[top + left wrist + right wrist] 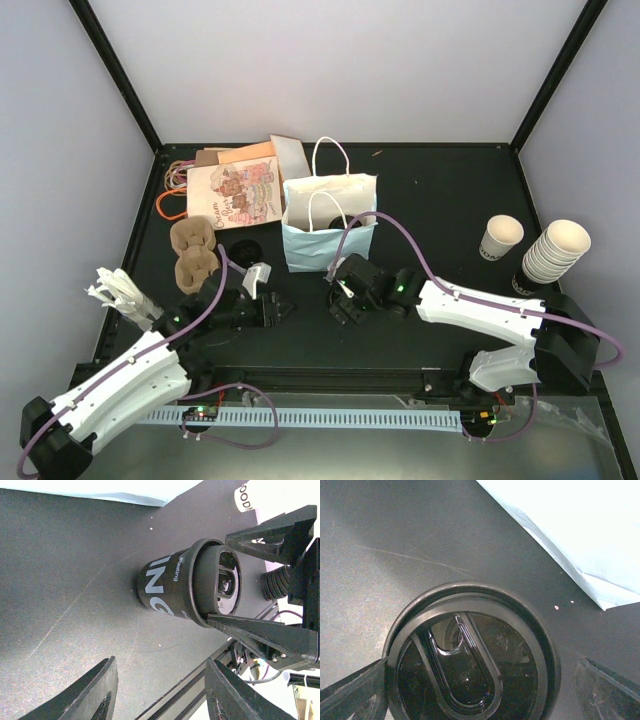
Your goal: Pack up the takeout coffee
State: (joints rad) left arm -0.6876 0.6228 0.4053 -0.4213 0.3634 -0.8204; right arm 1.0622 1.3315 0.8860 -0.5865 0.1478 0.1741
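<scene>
With left fingers (85, 695) open, the takeout coffee (175, 587), seemingly centred between open right fingers (270, 535), should be gripped below its lid (470, 670).

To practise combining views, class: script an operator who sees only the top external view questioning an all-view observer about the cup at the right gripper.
Operator: Is the takeout coffee beneath the right gripper?
Observer: Yes; the right wrist view shows its black lid directly below.
Operator: Clamped?
Observer: No; a gap separates one finger from the lid.
Operator: Upright?
Observer: Yes; the left wrist view shows it standing on the table.
</scene>
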